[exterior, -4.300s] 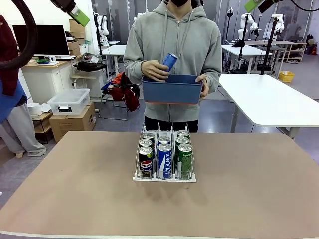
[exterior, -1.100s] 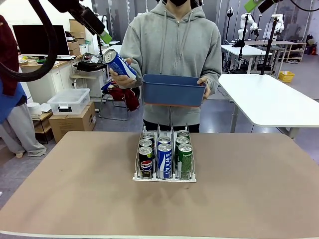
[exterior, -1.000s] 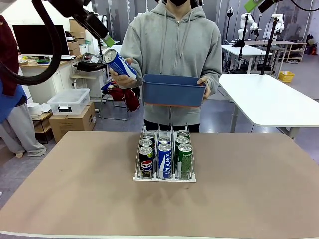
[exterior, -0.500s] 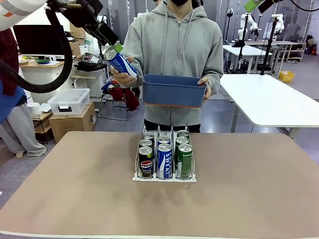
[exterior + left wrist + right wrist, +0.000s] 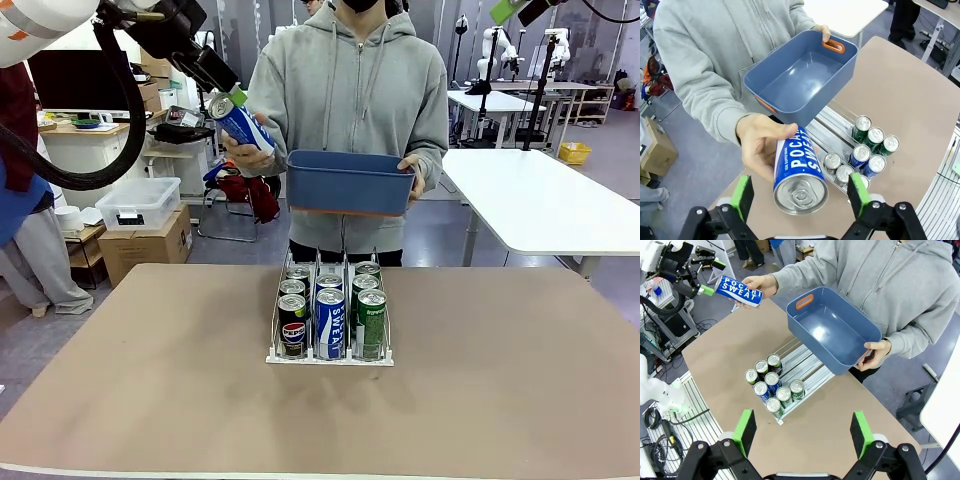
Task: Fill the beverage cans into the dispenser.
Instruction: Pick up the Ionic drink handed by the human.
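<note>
A person's hand [image 5: 245,155] holds out a blue beverage can [image 5: 240,122] with white lettering, tilted, its silver top toward my left gripper [image 5: 228,97]. In the left wrist view that can [image 5: 799,170] lies between my open left gripper's [image 5: 800,182] green pads, with gaps on both sides. The clear dispenser [image 5: 330,358] stands mid-table and holds several black, blue and green cans [image 5: 330,320] upright in its three lanes. My right gripper [image 5: 802,426] hangs open high above the table, far from the dispenser [image 5: 805,367] and the held can [image 5: 739,291].
The person's other hand holds a blue plastic bin [image 5: 350,182] with nothing inside it, above the table's far edge. Bare brown tabletop [image 5: 150,380] surrounds the dispenser. White tables and other equipment stand farther back.
The person took the blue can from the bin and held it out to the left. My left gripper came down and right until its fingers flank the can's top.
</note>
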Controlling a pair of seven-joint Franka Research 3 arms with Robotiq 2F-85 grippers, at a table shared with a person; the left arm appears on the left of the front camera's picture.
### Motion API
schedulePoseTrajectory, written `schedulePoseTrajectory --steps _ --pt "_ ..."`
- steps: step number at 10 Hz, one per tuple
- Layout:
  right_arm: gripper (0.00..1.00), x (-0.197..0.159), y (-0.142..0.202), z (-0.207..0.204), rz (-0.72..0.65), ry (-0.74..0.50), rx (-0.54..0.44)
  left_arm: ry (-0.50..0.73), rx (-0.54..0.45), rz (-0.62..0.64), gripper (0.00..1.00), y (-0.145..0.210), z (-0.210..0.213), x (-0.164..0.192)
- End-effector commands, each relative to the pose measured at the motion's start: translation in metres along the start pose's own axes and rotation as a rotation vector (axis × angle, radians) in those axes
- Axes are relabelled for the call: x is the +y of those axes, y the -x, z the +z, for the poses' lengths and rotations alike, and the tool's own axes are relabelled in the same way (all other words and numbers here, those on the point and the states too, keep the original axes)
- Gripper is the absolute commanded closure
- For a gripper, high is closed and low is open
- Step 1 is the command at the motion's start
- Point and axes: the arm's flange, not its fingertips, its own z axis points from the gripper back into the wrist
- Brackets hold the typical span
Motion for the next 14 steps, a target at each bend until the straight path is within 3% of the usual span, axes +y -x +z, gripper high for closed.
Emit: schedulePoseTrajectory --steps 1,6,14 --pt "0.0 0.0 0.002 0.0 -0.002 -0.001 0.001 -0.02 -0.021 -0.005 0.0 0.002 0.0 -0.004" --pt "0.0 0.0 0.002 0.0 -0.002 -0.001 0.001 -0.111 -0.026 0.01 0.0 0.008 -0.019 -0.013" --pt "0.0 0.0 0.002 0.0 -0.002 -0.001 0.001 -0.103 -0.012 0.01 0.0 0.02 -0.032 -0.003"
